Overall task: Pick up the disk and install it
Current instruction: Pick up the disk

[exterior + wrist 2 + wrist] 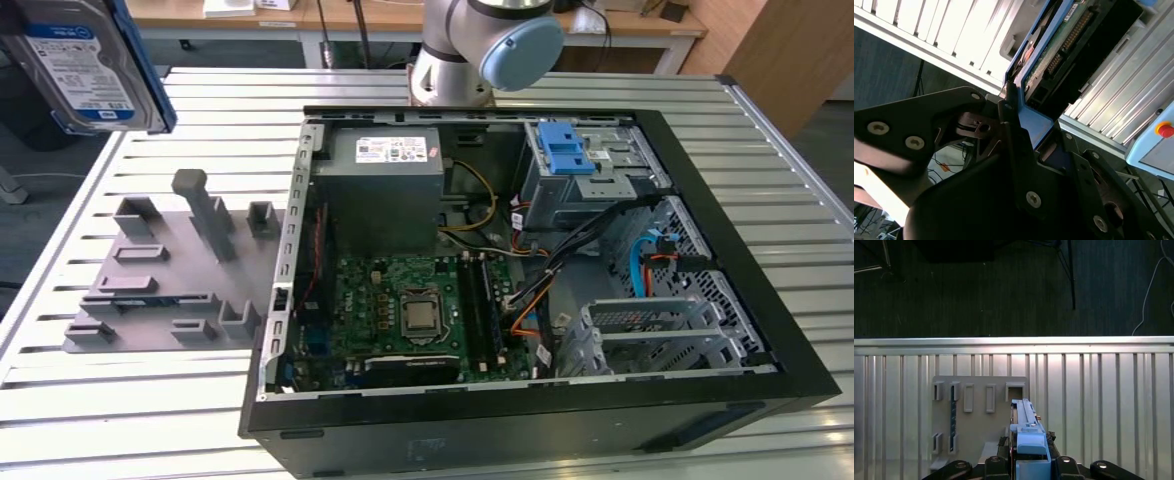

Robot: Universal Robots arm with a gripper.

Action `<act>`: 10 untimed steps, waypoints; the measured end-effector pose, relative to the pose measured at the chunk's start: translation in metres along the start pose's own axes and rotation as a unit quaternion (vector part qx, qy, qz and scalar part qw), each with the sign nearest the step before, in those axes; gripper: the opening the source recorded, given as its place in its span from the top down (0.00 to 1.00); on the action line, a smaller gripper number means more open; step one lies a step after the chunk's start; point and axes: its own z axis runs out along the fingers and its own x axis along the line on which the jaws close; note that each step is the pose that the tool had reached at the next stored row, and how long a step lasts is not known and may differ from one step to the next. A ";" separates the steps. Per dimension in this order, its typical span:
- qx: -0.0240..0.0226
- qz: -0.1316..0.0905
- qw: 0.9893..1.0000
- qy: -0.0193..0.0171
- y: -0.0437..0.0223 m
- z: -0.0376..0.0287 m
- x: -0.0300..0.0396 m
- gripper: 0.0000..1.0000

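- Blue plastic at the near end of the disk (1054, 55) is where the gripper (1038, 120) has hold. In the second wrist view the black fingers (1016, 145) sit narrow and appear pressed against the bracket from both sides.
- The step reads as the carry. Judged from here, it goes best with the clamp kept square on the bracket and no swing, since the free end hangs far out from the grip.
- Long axis: it runs straight out from the gripper toward the table (1104, 405). The first wrist view sees the disk edge-on as a thin blue-and-silver strip.
- In the exterior view the disk is high at that view's left. Its label face is turned to that camera and its long axis is near upright with a slight lean. I can't say for sure which end carries the connector.
- The disk is in the air and touches nothing but the fingers.
- Below it lies the grey fixture (979, 430), flat on the slats and well apart from the disk.
- Farther off is the open case (534, 430), toward the exterior view's right. A good carry would clear its raised rim.
- Farthest is the cage (587, 175) with its blue latch, inside the case at the far corner. Matching the disk's axis to the cage opening is the likely fine point.
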 end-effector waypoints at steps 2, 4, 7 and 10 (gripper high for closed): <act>0.000 0.000 1.000 0.000 0.0000 -0.0011 -0.0001 0.64; 0.000 0.000 1.000 0.000 0.0000 -0.0022 -0.0001 0.64; 0.000 0.000 1.000 0.000 0.0000 -0.0037 -0.0003 0.64; 0.000 0.000 1.000 0.000 0.0001 -0.0052 -0.0004 0.64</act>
